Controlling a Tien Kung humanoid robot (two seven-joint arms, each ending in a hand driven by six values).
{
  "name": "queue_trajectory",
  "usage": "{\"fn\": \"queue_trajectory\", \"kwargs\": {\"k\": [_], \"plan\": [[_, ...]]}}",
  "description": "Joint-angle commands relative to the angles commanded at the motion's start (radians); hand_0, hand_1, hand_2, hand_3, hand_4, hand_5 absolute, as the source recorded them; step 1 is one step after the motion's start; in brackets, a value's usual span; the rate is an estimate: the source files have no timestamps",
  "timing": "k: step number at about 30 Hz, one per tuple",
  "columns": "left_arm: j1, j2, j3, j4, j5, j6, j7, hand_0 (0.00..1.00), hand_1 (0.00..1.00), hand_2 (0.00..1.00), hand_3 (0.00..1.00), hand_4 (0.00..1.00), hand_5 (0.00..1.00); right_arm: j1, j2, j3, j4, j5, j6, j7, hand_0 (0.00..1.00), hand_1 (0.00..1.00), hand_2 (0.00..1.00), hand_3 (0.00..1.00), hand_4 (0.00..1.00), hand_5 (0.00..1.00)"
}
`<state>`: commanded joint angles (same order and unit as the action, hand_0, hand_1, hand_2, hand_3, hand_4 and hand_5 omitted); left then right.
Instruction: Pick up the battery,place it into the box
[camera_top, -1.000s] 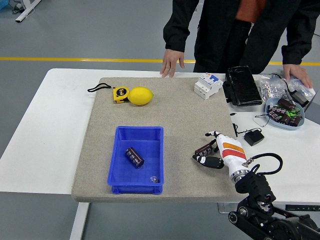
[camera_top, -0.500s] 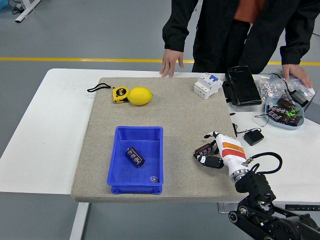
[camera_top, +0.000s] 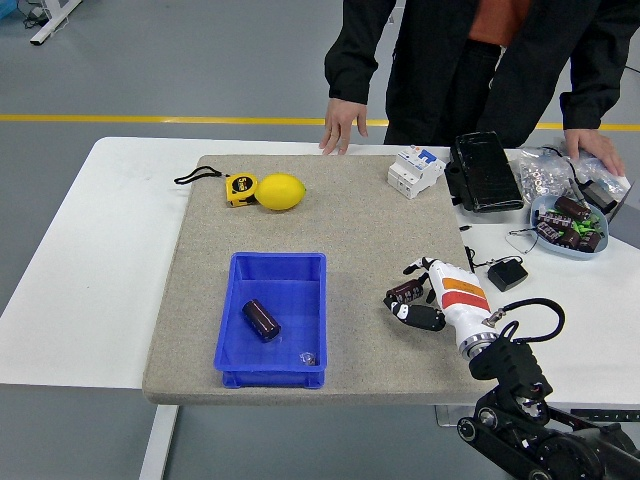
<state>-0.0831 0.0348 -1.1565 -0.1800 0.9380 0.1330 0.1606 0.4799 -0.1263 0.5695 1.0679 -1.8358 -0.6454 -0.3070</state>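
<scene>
The right robot hand (camera_top: 418, 300) curls its fingers around a dark battery (camera_top: 405, 292) over the grey mat (camera_top: 350, 220), near the mat's right edge; whether the cylinder has left the surface cannot be told from this height. The grip comes from the side, thumb below and fingers above, which suits a round body that would roll if pushed from the top. The left arm is out of view. To the hand's left, with bare mat between, sits the blue box (camera_top: 228, 325), open on top and already holding one battery (camera_top: 260, 320) lying at a slant on its floor, with a small clear piece near its front right corner. The path there looks free of obstacles, and the only thing to clear is the box's right wall, so some lift seems needed before the crossing. Behind the hand a black adapter (camera_top: 508, 273) and its cable lie on the white tabletop (camera_top: 100, 260), close enough to catch the wrist. Farther back stand a white breaker (camera_top: 415, 170), a black case (camera_top: 484, 172) and a bowl of batteries (camera_top: 566, 225); a lemon (camera_top: 281, 191) and tape measure (camera_top: 240, 187) rest at the far left. A person stands at the far edge, one hand (camera_top: 343, 125) resting on the mat's rim, the other (camera_top: 592, 148) on bags at the right.
</scene>
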Motion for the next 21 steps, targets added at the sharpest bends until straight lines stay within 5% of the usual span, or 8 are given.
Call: {"fn": "queue_trajectory", "kwargs": {"k": [8,17,18,21], "plan": [[0.003,0.003,0.004,0.0,-0.005,-0.001,-0.001,0.76,0.712,0.74,0.636,0.707,0.627,0.04,0.001,0.017,0.096,0.0,0.0,-0.007,0.293,0.321,0.426,0.595,0.772,0.282],[0.011,0.009,-0.002,0.0,0.012,-0.002,0.002,0.76,0.712,0.737,0.637,0.707,0.626,0.147,0.085,-0.043,0.194,-0.001,0.0,-0.013,0.292,0.325,0.43,0.596,0.76,0.276],[0.011,0.009,-0.002,0.0,0.013,-0.002,0.002,0.761,0.712,0.736,0.638,0.708,0.626,0.157,0.091,-0.056,0.196,0.001,0.0,-0.01,0.375,0.36,0.461,0.613,0.796,0.271],[0.011,0.012,0.0,0.0,0.013,-0.002,0.001,0.761,0.712,0.736,0.638,0.708,0.626,0.186,0.109,-0.1,0.192,0.003,0.0,-0.001,0.375,0.36,0.461,0.613,0.796,0.271]]}}
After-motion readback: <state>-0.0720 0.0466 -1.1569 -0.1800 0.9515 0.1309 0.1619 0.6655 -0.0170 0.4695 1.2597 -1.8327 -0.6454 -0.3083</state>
